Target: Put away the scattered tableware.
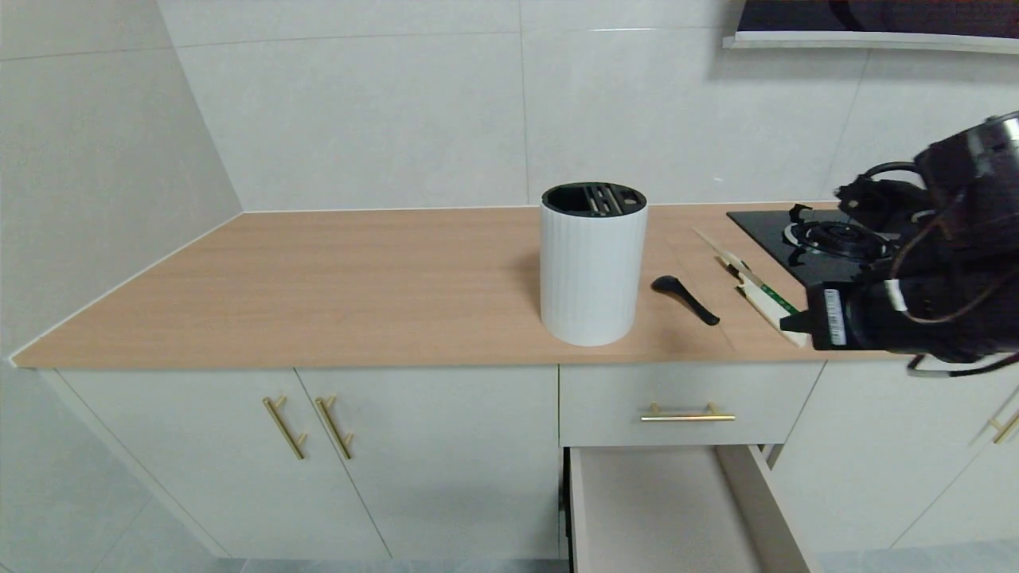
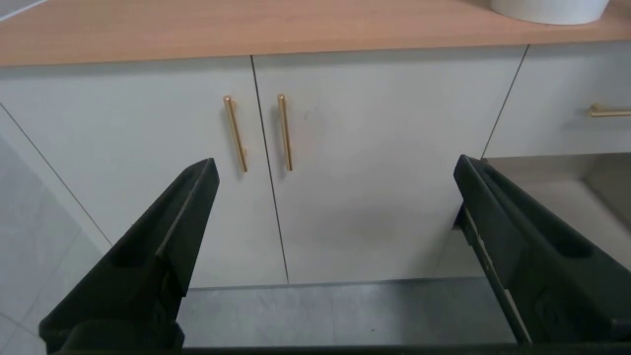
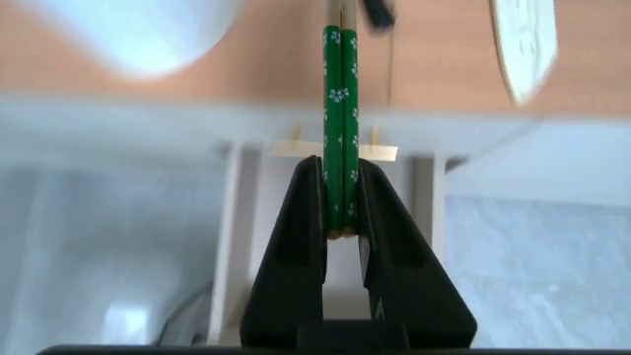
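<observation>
Hanging before two white cupboard doors (image 2: 394,168) with two gold bar handles (image 2: 284,131), the left gripper (image 2: 335,256) is keeping its black fingers (image 2: 158,256) spread wide, with nothing between them. One pale drawer (image 1: 661,509) is standing open under the wooden counter (image 1: 318,286). At the counter's front edge the right gripper (image 3: 340,187) is pinching the near ends of two green chopsticks with white flower print (image 3: 340,89). One white-bladed knife (image 3: 523,44) is lying just beside them. A white label (image 1: 833,317) on the right arm is showing print too small to read. Farther in, one black spoon (image 1: 685,298) is lying near one white ribbed cylindrical holder with a black slotted top (image 1: 593,270). One black gas hob (image 1: 828,239) is sitting behind.
</observation>
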### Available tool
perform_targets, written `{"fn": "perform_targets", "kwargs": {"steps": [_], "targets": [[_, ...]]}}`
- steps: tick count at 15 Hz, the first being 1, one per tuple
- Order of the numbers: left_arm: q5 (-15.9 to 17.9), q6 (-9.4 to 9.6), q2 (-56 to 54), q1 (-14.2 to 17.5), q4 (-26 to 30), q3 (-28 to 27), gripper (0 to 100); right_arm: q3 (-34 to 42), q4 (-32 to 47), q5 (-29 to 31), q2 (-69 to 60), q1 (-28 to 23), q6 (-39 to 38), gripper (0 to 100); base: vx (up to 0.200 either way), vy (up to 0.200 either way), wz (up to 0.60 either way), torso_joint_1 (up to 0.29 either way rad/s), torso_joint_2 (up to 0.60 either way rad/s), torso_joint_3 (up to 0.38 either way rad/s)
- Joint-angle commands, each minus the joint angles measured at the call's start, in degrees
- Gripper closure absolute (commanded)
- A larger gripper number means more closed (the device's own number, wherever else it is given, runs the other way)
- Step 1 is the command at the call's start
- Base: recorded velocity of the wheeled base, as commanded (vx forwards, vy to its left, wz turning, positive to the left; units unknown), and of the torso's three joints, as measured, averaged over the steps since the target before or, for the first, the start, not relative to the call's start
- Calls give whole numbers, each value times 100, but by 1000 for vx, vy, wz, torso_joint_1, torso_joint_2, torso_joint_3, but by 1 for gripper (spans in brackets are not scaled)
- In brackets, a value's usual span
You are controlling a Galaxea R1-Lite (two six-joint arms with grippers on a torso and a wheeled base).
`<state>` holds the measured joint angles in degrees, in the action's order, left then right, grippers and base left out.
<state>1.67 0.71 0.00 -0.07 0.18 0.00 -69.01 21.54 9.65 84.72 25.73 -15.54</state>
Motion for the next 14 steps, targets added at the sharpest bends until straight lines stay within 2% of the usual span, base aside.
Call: {"fn": "perform_targets", "kwargs": {"steps": [1, 4, 8, 14], "targets": [[0, 0, 0, -1, -1, 0, 0, 169, 966, -640, -1371, 134, -1, 100, 0, 0, 0, 0, 0, 0], [0, 0, 0, -1, -1, 0, 0, 309, 1344, -1185, -1679, 221, 60, 100, 0, 0, 0, 0, 0, 0], [0, 0, 0, -1, -1, 0, 0, 670, 1291, -1915, -1766, 239, 280, 100, 0, 0, 0, 0, 0, 0], [0, 0, 0, -1, -1, 0, 0, 1144, 1282, -2214, -1687, 406, 878, 100, 0, 0, 0, 0, 0, 0]]}}
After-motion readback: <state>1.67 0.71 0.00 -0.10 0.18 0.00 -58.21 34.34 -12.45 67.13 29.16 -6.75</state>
